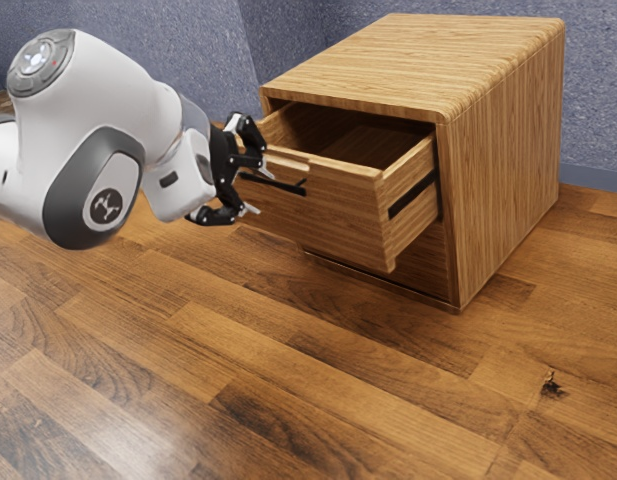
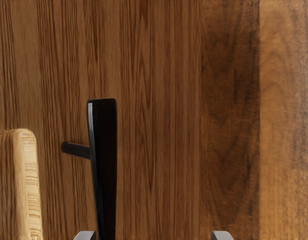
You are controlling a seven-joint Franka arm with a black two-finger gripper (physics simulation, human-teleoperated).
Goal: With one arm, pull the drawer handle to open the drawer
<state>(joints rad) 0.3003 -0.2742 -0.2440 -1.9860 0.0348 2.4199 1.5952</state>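
The gripper [image 1: 248, 174] stands open, its 2 fingers [image 1: 246, 130] spread around the black handle [image 2: 103, 165] but not clamping it, so I judge a pull could slip off the bar. The drawer [image 1: 338, 215] is partly out of the cabinet [image 1: 508, 140]; the floor [image 1: 288, 380] before it gives free room, while the cabinet's top edge lies near the upper finger.
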